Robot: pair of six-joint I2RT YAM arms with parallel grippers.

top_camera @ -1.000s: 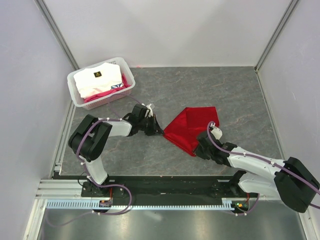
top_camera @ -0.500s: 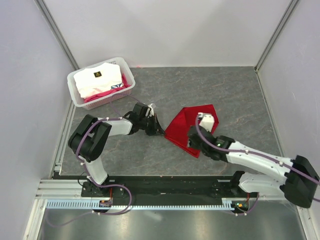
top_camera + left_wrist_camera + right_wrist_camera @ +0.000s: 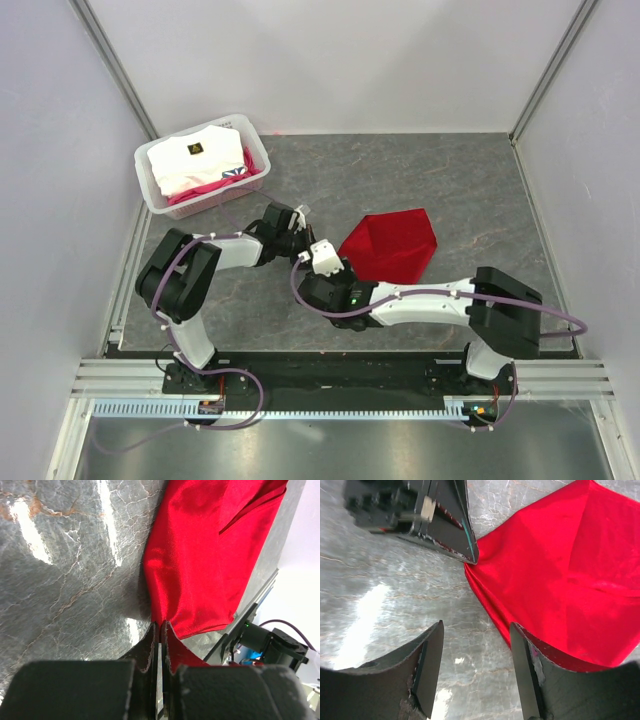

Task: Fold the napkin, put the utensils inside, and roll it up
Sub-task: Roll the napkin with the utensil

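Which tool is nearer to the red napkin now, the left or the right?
Left. The left tool is shut on the napkin at its corner. The right tool hangs open just beside that corner.

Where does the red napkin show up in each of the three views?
Top external: the napkin lies just right of centre.
Left wrist: the napkin fills the upper right and runs down to bottom centre.
Right wrist: the napkin fills the right half.
Shared landmark: the napkin corner pinched by the left gripper, at bottom centre in the left wrist view and upper centre in the right wrist view.
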